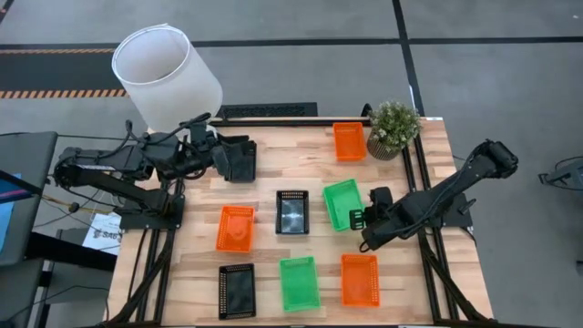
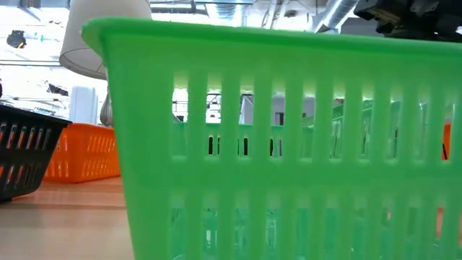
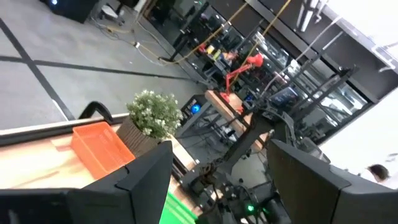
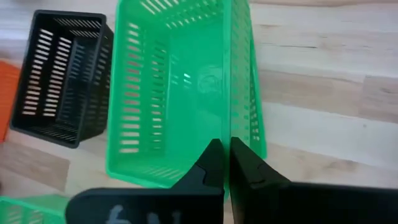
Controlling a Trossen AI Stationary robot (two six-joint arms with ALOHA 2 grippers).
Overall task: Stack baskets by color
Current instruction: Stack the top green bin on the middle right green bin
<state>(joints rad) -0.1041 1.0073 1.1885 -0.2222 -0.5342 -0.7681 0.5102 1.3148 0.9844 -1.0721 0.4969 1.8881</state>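
Right gripper [image 4: 225, 163]: fingers closed together on the near wall of a green basket [image 4: 177, 87], which is held over another green basket near the middle of the bench [image 4: 323, 93], beside a black basket [image 4: 62, 74]. The grip appears secured; the basket is lifted off the bench.

Left gripper [image 1: 239, 160]: parked at the far left of the bench, fingers apart, holding nothing.

Other baskets lie singly across the bench: a third green basket [image 1: 299, 282] at the front edge, orange and black ones around it. A green stack is taking shape near the middle.

Judgement: the step in hand is setting the gripped green basket into the one beneath it. The next move calls for opening the right gripper to release it there.
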